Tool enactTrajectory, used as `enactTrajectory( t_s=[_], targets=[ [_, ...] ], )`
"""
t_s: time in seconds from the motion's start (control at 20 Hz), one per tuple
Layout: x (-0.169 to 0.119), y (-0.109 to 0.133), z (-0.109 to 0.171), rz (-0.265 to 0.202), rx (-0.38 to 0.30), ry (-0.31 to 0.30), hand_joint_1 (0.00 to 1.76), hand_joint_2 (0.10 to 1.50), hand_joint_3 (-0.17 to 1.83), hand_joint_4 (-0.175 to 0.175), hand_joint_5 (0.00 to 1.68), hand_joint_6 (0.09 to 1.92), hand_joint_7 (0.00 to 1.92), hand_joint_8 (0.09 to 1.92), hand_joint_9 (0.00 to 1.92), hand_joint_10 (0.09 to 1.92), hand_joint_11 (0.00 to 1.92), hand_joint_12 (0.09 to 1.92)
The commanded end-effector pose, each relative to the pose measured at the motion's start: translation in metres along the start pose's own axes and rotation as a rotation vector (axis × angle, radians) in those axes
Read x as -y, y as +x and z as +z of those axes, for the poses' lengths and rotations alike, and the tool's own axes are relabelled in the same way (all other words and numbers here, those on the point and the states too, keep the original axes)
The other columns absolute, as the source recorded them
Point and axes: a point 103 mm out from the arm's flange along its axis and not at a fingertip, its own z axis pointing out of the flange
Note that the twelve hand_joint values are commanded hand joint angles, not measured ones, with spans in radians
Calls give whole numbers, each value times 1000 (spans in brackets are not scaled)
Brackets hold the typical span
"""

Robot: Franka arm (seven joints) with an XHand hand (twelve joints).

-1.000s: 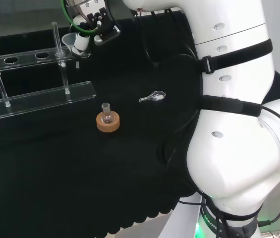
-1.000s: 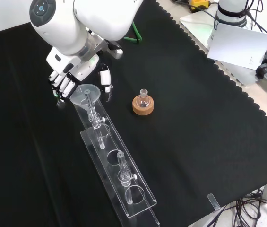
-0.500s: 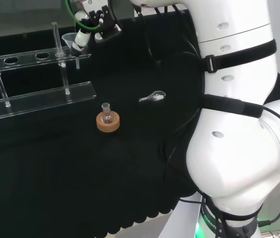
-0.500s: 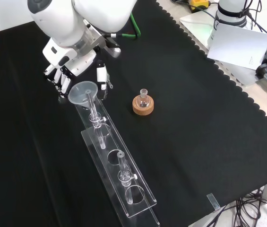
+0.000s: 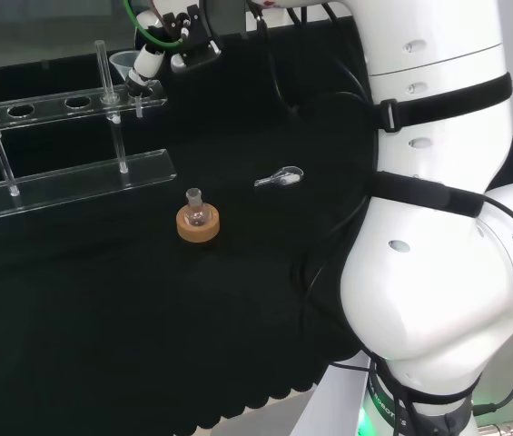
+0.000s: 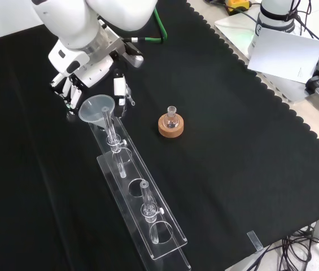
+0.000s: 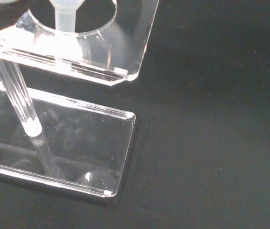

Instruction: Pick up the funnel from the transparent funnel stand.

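The clear funnel [image 6: 96, 106] hangs at the far end of the transparent stand [image 6: 142, 209], its cone above the top plate and its stem still reaching down toward the end hole. My hand [image 6: 87, 70] is curled round the cone, fingers [image 6: 70, 95] on one side and thumb [image 6: 119, 88] on the other. In the head view the funnel [image 5: 122, 63] sits just left of the hand [image 5: 170, 32], above the stand's upper plate [image 5: 56, 104]. The wrist view looks down on the funnel stem [image 7: 66, 19] inside the hole of the upper plate [image 7: 125, 45].
A small flask on a cork ring [image 5: 199, 222] stands on the black cloth right of the stand in the front view [image 6: 171, 125]. A small clear glass piece [image 5: 279, 178] lies beyond it. The stand's upright rods [image 6: 145, 195] rise along its length. White paper [image 6: 286, 53] lies off the cloth.
The hand has risen with the funnel; the cone now stands higher above the stand's top plate. The flask and the stand have not moved.
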Motion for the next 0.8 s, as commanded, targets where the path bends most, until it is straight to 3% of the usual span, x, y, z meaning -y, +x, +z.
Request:
enactTrajectory(
  t_s=[0.05, 0.2, 0.8],
  targets=[
    [12, 0, -8, -8, -44, -121, 694, 754, 142, 33, 652, 119, 881, 505, 632, 529, 82, 1535],
    [19, 0, -17, -26, -45, -163, 711, 748, 166, 32, 653, 125, 887, 508, 669, 508, 111, 1526],
    [35, -7, -44, -51, -5, -196, 727, 691, 300, 35, 658, 156, 918, 489, 721, 446, 138, 1516]
  ],
)
